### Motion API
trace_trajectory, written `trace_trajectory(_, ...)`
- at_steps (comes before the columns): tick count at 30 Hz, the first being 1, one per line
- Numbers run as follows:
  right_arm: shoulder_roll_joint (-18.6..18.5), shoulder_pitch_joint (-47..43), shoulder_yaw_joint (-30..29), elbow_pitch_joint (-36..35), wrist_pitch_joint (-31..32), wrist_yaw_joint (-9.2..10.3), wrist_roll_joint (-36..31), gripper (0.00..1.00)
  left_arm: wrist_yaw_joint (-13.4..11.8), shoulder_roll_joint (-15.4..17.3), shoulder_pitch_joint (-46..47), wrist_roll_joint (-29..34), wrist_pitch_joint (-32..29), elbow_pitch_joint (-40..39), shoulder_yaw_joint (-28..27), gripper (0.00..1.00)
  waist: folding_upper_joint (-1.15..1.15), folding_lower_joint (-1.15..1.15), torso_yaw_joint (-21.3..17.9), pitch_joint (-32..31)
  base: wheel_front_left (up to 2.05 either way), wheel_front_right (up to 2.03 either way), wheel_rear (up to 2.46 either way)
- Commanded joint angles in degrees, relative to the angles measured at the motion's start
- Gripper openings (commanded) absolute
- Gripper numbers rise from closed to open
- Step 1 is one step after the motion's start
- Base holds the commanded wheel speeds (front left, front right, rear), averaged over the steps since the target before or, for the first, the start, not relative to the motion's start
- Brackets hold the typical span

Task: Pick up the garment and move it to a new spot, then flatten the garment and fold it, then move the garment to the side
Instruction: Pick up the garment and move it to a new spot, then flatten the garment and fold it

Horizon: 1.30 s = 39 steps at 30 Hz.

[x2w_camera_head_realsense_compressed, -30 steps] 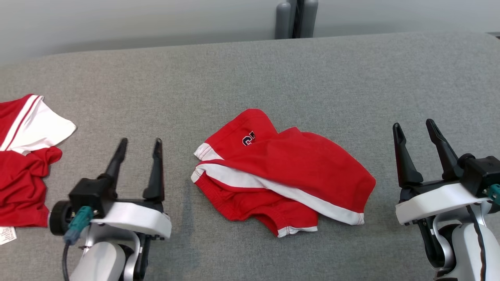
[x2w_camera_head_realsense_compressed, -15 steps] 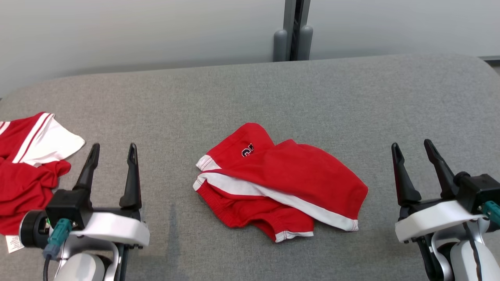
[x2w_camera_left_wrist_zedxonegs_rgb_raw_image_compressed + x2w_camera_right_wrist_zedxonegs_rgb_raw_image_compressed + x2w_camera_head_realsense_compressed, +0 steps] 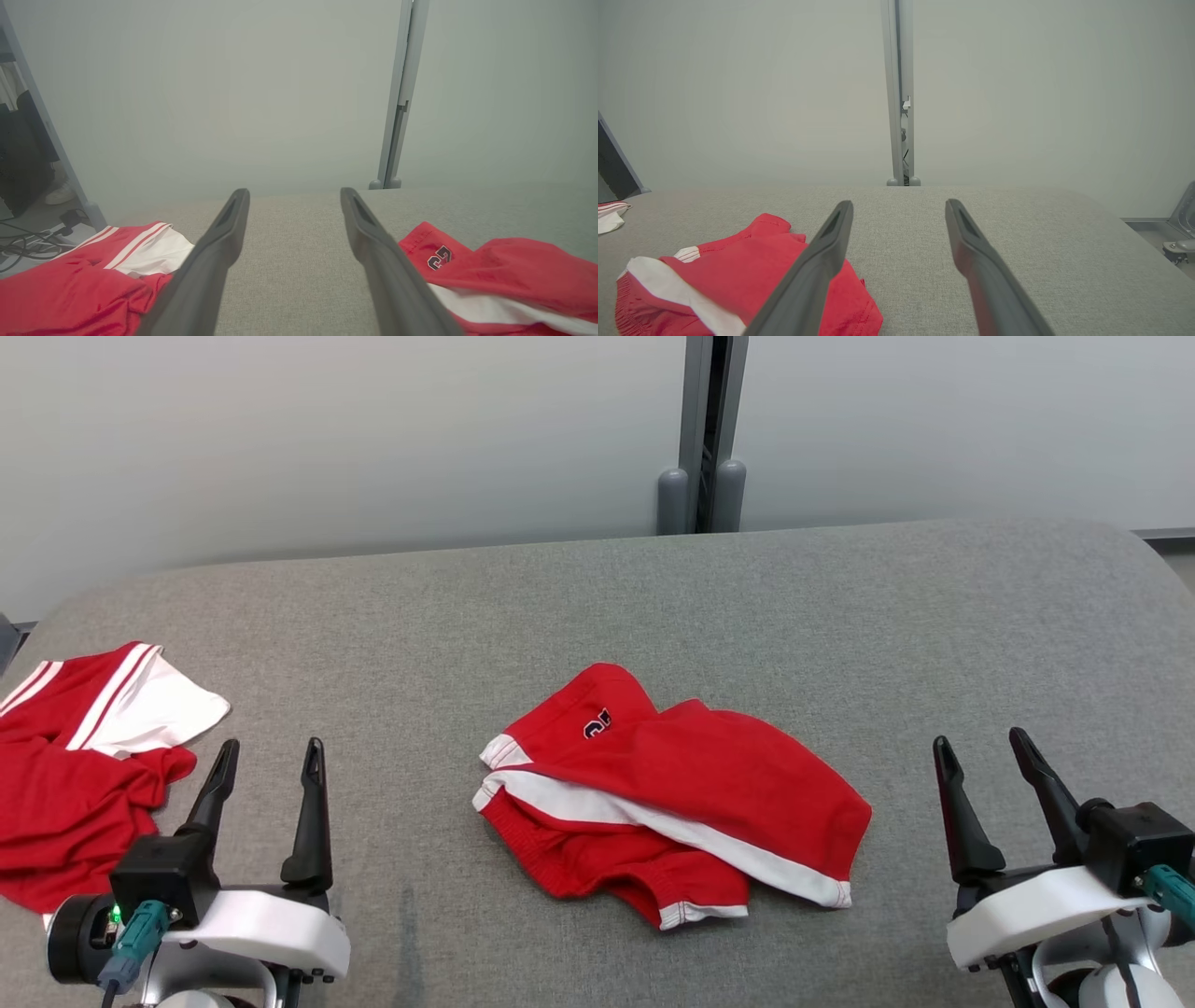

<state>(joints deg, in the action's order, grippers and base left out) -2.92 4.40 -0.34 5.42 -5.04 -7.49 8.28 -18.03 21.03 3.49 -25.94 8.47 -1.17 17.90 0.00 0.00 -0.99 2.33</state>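
the left gripper (image 3: 272, 744) has its two long dark fingers (image 3: 212, 261) spread wide apart. nothing sits between them and nothing touches them, and in the left wrist view the gap between them shows bare grey cloth of the table (image 3: 597, 607). the right gripper (image 3: 979, 738) is in the same state, fingers parted just as wide and empty, with plain grey surface in its gap too. both point toward the far edge of the table, one at each near corner of the head view.

the garment (image 3: 709, 784), a pair of red shorts with white trim, lies crumpled in the middle of the table between the two grippers. it is clear of both and somewhat closer to the right one. it is loosely doubled over itself. a white band runs on a slant across it, a dark number patch shows on the far left part, and a white-edged leg hem sticks out on the near side. in the left wrist view it lies to the right of the fingers. in the right wrist view it lies to the left, partly hidden behind one finger.

a second garment (image 3: 75, 775), red with white stripes and a white panel, is bunched at the left end of the table, just beside the left gripper's outer finger and not touching it.

behind the far edge stands a pale wall (image 3: 327, 448) with a grey post (image 3: 705, 429) near its middle.
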Motion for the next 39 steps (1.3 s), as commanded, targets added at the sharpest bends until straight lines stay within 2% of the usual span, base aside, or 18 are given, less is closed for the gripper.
trace_trajectory(1, -0.1, -0.8, -0.1, -0.4, 0.4, -0.01, -0.5, 1.00, 0.1, 0.4, -0.7, -0.4, -0.2, 0.0, -0.1, 1.00, 0.00, 0.00, 0.1, -0.5, 0.00, 0.00, 0.00)
trace_trajectory(27, -0.1, -0.8, -0.1, -1.4, 1.3, -0.01, 0.6, 1.00, -0.3, 0.6, -0.8, -2.0, -3.5, 0.3, 1.2, 1.00, 0.00, 0.00, 0.1, -0.9, 0.00, 0.00, 0.00)
trace_trajectory(32, -0.1, -0.4, 0.2, -1.4, 1.4, -0.01, 0.7, 1.00, 1.8, -0.5, 0.2, -4.3, -7.1, 1.9, 3.2, 1.00, 0.00, 0.00, -0.2, -0.2, 0.00, 0.00, 0.00)
trace_trajectory(39, -0.1, 0.2, 1.5, -1.0, 1.0, -0.01, 0.8, 1.00, 7.9, -2.8, 3.2, -9.7, -13.9, 7.7, 6.9, 1.00, 0.00, 0.00, -1.6, 1.9, 0.00, 0.00, 0.00)
